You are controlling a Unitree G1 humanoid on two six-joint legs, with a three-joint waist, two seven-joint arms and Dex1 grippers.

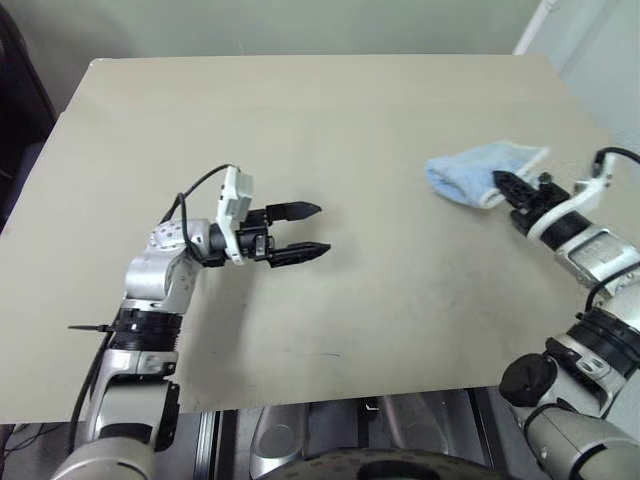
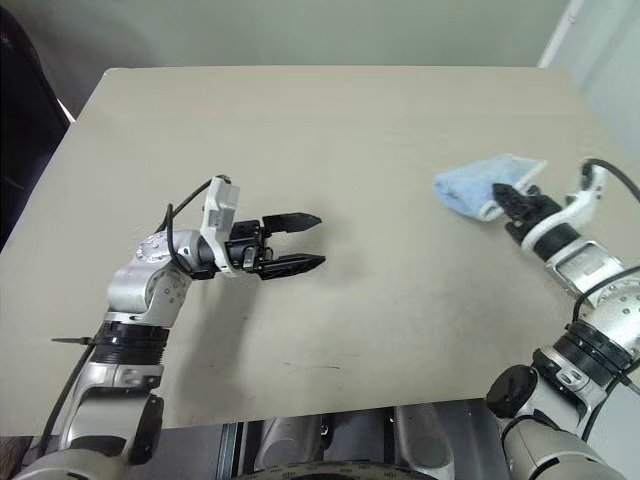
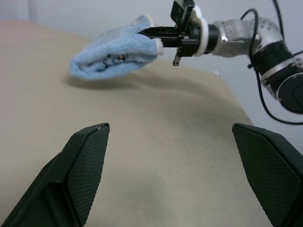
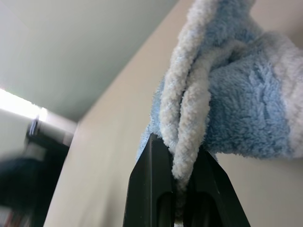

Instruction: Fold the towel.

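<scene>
The towel [image 1: 478, 171] is a light blue terry cloth with a white border, bunched into a doubled-over lump near the table's right edge. My right gripper [image 1: 508, 184] is shut on its white edge, which the right wrist view shows pinched between the two fingers [image 4: 151, 184]. A small dark embroidered mark [image 3: 115, 58] shows on the towel's side in the left wrist view. My left gripper [image 1: 305, 230] hovers over the left-middle of the table, open and empty, pointing right toward the towel [image 3: 113, 52], well apart from it.
The beige table [image 1: 330, 120] spreads wide between the two arms. Its right edge runs close behind the towel, and its front edge lies beneath both arms. A dark object stands off the table's far left side.
</scene>
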